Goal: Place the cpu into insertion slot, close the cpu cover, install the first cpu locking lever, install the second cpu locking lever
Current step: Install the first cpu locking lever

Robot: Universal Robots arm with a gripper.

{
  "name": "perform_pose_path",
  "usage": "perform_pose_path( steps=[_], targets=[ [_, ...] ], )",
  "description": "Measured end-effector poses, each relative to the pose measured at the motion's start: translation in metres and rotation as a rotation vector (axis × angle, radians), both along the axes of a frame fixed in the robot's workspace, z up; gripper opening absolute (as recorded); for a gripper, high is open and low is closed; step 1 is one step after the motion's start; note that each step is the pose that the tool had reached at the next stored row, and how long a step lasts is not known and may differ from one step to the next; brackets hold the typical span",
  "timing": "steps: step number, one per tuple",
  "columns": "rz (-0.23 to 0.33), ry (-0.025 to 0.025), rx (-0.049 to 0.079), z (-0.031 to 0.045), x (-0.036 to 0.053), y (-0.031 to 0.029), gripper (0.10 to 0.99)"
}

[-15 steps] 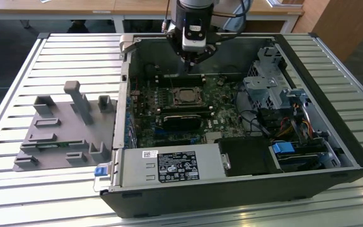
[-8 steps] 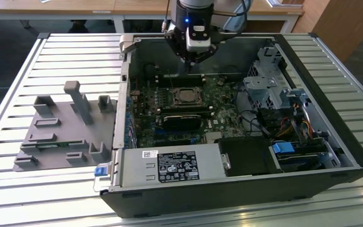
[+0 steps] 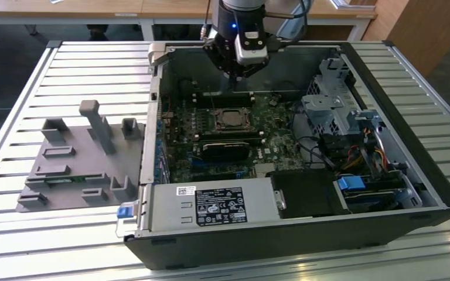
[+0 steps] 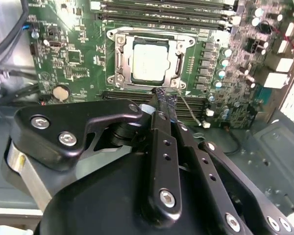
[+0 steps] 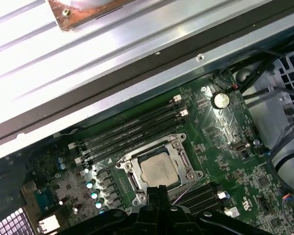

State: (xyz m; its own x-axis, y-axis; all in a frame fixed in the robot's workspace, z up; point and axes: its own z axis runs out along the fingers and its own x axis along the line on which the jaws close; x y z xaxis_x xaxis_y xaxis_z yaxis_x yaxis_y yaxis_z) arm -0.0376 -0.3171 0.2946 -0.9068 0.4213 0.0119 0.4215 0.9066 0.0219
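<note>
The cpu (image 4: 149, 61) lies flat in the insertion slot (image 3: 216, 120) on the green board, its silvery-beige top showing. The cpu cover (image 4: 172, 44) lies down around it as a metal frame; both also show in the first wrist view, the cpu (image 5: 157, 170) inside the cover (image 5: 180, 159). My gripper (image 4: 164, 96) is shut with nothing between its fingertips, hovering just off one edge of the socket. A thin wire lever (image 4: 190, 110) sticks out beside the fingertips. In the exterior view the gripper (image 3: 235, 82) hangs over the board behind the socket.
The board sits in an open black computer case (image 3: 412, 193) with tall walls. Long memory slots (image 4: 161, 10) flank the socket. A drive cage and cables (image 3: 342, 123) are on the exterior view's right, a power supply (image 3: 209, 205) in front, and a grey fixture (image 3: 77, 158) outside.
</note>
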Motion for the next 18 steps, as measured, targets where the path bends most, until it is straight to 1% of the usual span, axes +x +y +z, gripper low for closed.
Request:
perform_pose_path(
  steps=[6, 18],
  targets=[
    [0.077, 0.0, 0.0, 0.0, 0.0, 0.0, 0.106],
    [0.188, 0.0, 0.0, 0.0, 0.0, 0.0, 0.106]
  ],
)
